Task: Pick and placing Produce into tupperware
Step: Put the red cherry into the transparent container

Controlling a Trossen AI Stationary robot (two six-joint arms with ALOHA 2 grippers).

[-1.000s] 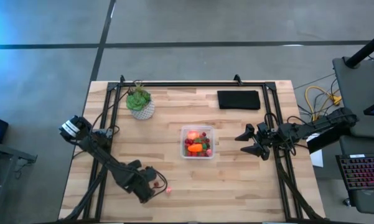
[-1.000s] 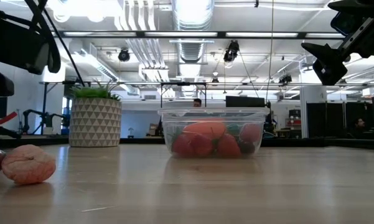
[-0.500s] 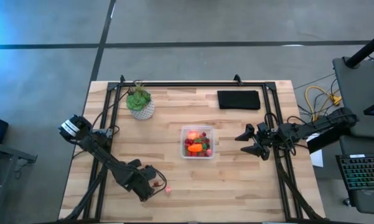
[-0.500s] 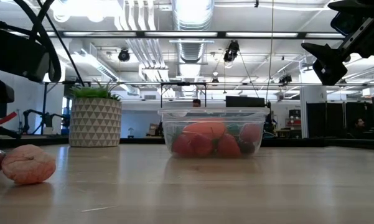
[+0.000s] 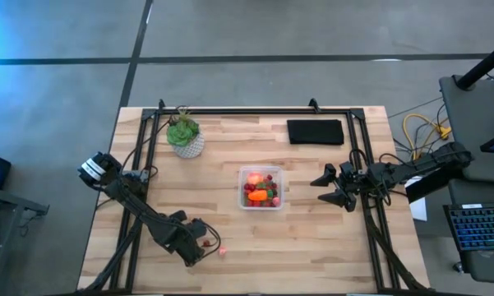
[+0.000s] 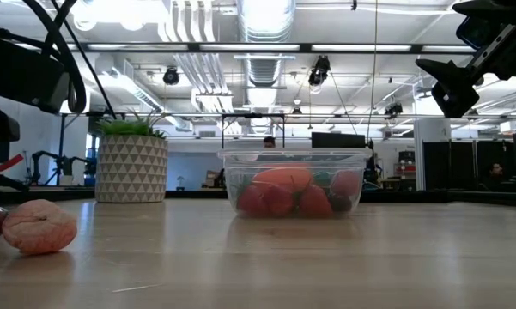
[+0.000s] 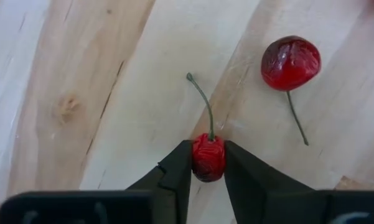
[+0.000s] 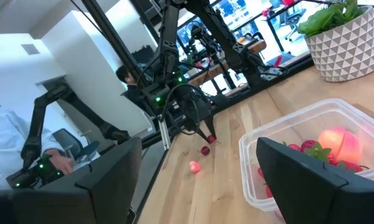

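My left gripper [image 7: 208,180] stands near the table's front left [image 5: 199,243], pointing down and shut on a small red cherry [image 7: 208,157]. A second cherry [image 7: 290,62] lies loose on the wood beside it, stem flat on the table. A pink lumpy piece [image 5: 223,251] rests just to the right of them. The clear tupperware [image 5: 260,187] sits mid-table and holds red, orange and pink produce. My right gripper [image 5: 329,187] hangs open above the table, to the right of the tupperware. My left gripper pinches the cherry's round body [image 7: 206,167] between its two fingers, one on each side. The fingers come from above, pointing down. The green stem [image 7: 202,102] sticks out past the fingertips, along the wood. Whether the cherry is off the table, I cannot tell.
A green plant in a pale patterned pot [image 5: 184,136] stands at the far left and a black pad [image 5: 316,131] lies at the far right. Black frame rails [image 5: 255,110] run along the table's far and side edges. A person in a white sleeve [image 8: 6,134] sits beyond the table's front edge.
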